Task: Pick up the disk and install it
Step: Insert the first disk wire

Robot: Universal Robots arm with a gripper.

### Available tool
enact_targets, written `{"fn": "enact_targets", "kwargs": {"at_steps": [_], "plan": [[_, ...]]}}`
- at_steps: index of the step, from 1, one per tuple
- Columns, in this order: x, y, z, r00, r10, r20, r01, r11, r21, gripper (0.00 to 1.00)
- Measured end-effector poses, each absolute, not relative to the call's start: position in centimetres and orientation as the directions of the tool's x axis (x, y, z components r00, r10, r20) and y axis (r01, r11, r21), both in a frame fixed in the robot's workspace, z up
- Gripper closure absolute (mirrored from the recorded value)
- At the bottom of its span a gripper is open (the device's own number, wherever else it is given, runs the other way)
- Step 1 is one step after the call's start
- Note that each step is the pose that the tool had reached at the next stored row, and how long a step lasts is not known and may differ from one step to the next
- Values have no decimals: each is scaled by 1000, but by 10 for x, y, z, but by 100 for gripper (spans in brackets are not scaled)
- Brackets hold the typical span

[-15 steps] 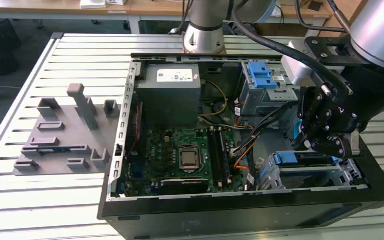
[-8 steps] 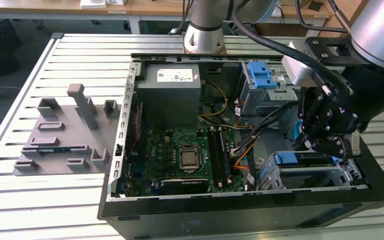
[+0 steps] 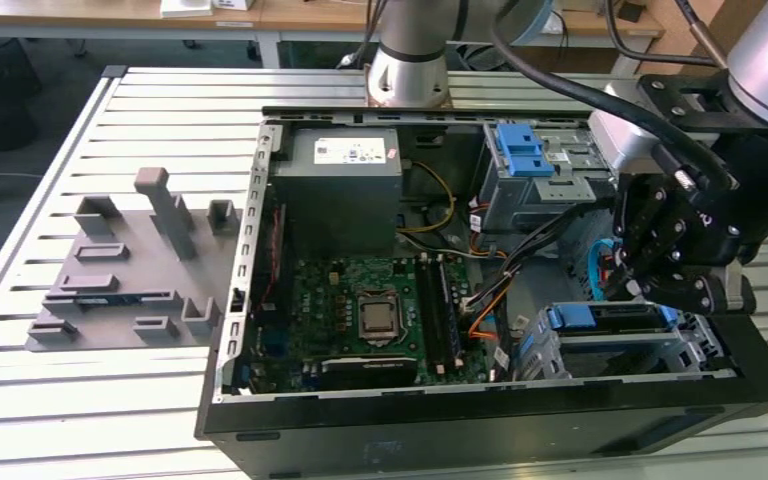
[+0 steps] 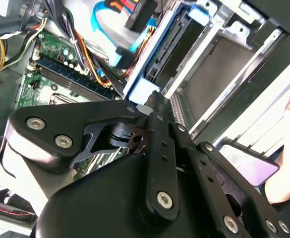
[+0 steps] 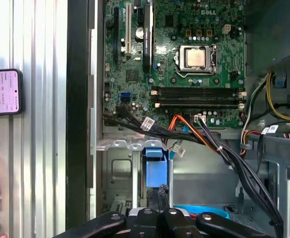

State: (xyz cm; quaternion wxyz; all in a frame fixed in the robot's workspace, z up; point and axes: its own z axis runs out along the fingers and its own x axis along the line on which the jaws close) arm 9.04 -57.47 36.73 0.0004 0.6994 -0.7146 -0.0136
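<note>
- One disk (image 3: 614, 318) sits edge-up in the metal bay (image 3: 624, 355) of the computer case (image 3: 491, 432); likely heavy, rigid, shock-sensitive.
- Claw (image 5: 158, 194): drawn narrow, tips above the disk's bay.
- Suggested hold: metal flanks, not plastic tab.

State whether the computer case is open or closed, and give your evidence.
Open: the computer case has its side uncovered, leaving the motherboard exposed to view.
</note>
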Motion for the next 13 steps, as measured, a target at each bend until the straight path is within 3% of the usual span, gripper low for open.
{"fn": "enact_targets", "kwargs": {"at_steps": [13], "plan": [[110,-573,367,-22,-1000,-18,-1000,21,20,89]]}}
